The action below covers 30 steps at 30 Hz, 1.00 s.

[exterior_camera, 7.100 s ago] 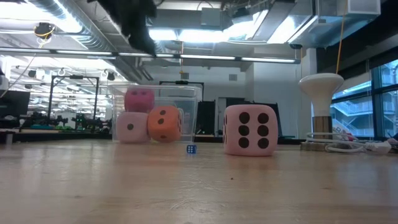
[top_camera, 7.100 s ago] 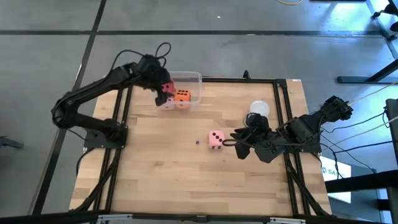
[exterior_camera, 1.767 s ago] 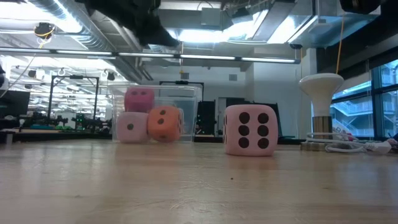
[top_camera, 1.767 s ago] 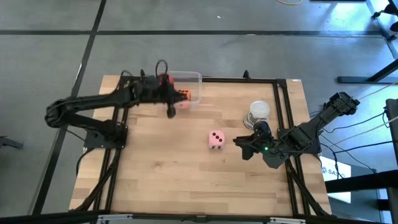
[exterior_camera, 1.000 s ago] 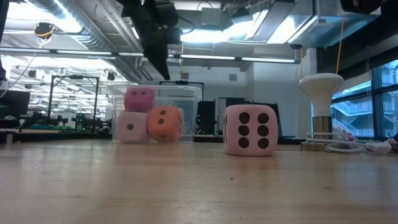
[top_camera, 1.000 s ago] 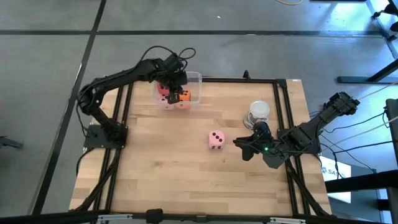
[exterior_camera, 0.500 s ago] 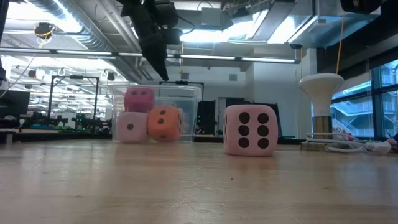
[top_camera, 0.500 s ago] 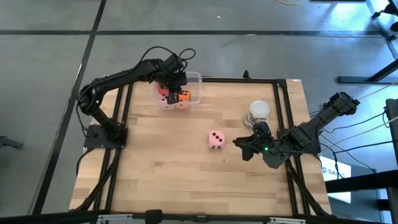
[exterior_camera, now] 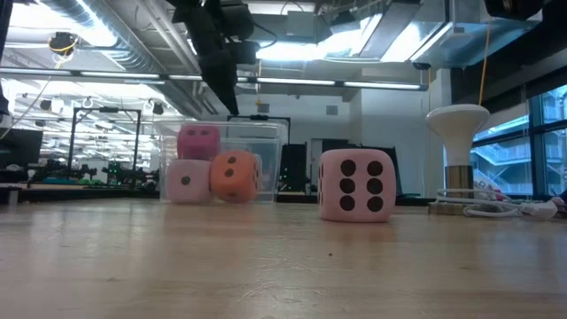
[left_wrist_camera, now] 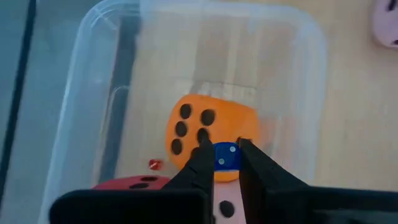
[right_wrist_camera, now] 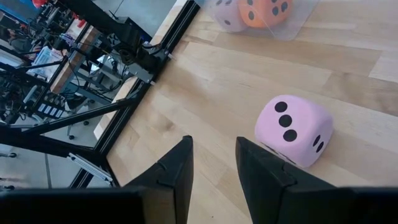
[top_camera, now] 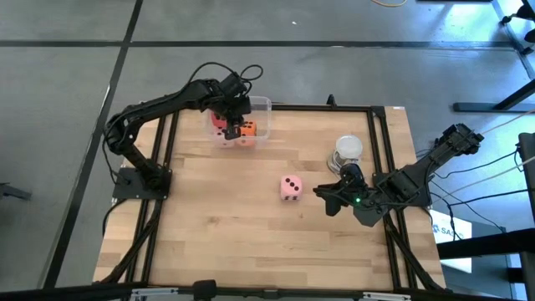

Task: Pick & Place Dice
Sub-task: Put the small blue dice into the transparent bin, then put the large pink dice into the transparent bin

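Our left fingers (left_wrist_camera: 222, 163) pinch a small blue die (left_wrist_camera: 224, 155) above the tub (left_wrist_camera: 87, 74), unmoved since half a second ago. Release looks imminent. Right fingers (right_wrist_camera: 211, 163) hang released beside the pink die (right_wrist_camera: 293, 129).

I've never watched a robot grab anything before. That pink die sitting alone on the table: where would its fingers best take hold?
Probably from straight above, closing the fingers on two opposite flat side faces of the pink die. It sits square on the bare table with open wood all round, so nothing blocks either side. The right gripper waits beside it, open.
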Tool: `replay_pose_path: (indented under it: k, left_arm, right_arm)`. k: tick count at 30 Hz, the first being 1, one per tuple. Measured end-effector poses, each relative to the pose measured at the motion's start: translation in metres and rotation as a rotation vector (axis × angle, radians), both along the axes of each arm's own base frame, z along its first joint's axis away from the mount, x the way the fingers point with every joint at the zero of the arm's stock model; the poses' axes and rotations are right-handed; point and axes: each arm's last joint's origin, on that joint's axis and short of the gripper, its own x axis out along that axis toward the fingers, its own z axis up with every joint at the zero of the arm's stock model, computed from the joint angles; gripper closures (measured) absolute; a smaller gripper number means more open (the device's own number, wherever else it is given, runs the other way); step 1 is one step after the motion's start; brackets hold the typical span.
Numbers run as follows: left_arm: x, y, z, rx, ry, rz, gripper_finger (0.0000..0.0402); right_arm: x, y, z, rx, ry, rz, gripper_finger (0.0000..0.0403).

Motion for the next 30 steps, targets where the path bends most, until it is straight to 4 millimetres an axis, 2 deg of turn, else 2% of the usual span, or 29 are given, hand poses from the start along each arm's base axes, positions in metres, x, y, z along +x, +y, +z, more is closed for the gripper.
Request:
replay_pose_path:
  k: [4,13,17,24,27,30]
  left_arm:
    - [-0.001,0.001,0.000,0.029,0.021,0.005,0.0337]
    - [0.001,-0.001,0.000,-0.014,-0.013,-0.042,0.0209]
    - [0.000,-0.001,0.000,-0.016,-0.011,-0.028,0.0171]
    - [0.000,0.000,0.004,0.066,0.008,0.089,0.0157]
    - [-0.007,-0.009,0.019,0.062,-0.069,0.090,0.0163]
    - [-0.019,-0.025,0.043,-0.022,-0.239,0.082,0.0171]
  right_arm:
    - [0.000,0.000,0.000,-0.001,0.000,0.001,0.0284]
    - [0.000,0.000,0.000,-0.002,0.001,0.001,0.0284]
    - [0.000,0.000,0.000,-0.002,0.001,0.002,0.0284]
    - [0.000,0.000,0.000,-0.002,0.001,0.002,0.0284]
    - [0.000,0.000,0.000,-0.008,0.003,0.006,0.0284]
    - [0.000,0.000,0.000,-0.041,0.024,0.044,0.0284]
